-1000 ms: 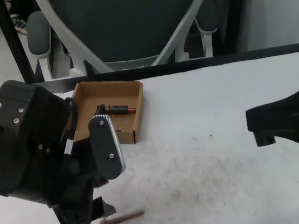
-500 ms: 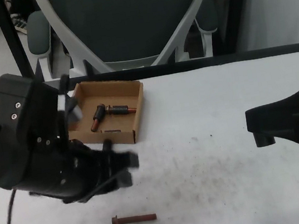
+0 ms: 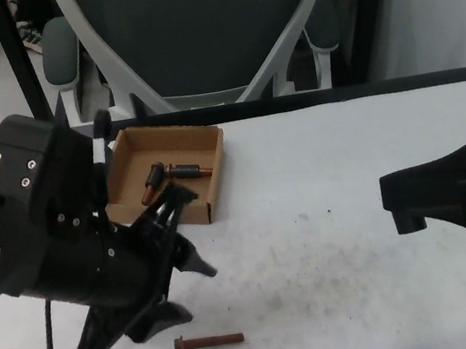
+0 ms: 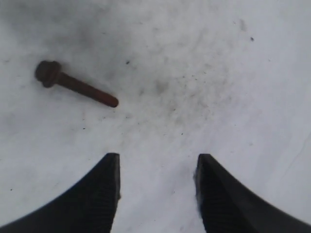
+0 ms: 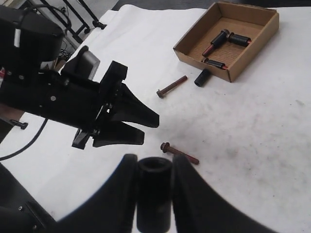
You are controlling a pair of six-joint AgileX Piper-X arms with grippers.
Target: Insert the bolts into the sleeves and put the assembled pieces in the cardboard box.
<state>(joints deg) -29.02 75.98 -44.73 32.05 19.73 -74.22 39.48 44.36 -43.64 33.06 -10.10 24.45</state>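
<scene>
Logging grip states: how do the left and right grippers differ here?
The left gripper is open and empty; the right gripper is shut on a black sleeve. The left hangs close by a loose bolt; the right is farther from it. Both are black.

High view: set behind both arms, facing forward and down over the white-covered bench (image 3: 346, 166), at mid range with the far edge in frame.

Left wrist view: very near the bench top, facing steeply down past the left gripper (image 4: 158, 160), fingers spread.

Right wrist view: higher and farther off, angled across the bench over the right gripper (image 5: 154, 162), which clamps a black cylindrical sleeve (image 5: 154, 194).

Shared by all three: the rusty brown hex-head bolt (image 3: 209, 342).

High and right wrist views also share the open brown cardboard box (image 3: 216, 181) and the black left arm (image 3: 49, 237).
</scene>
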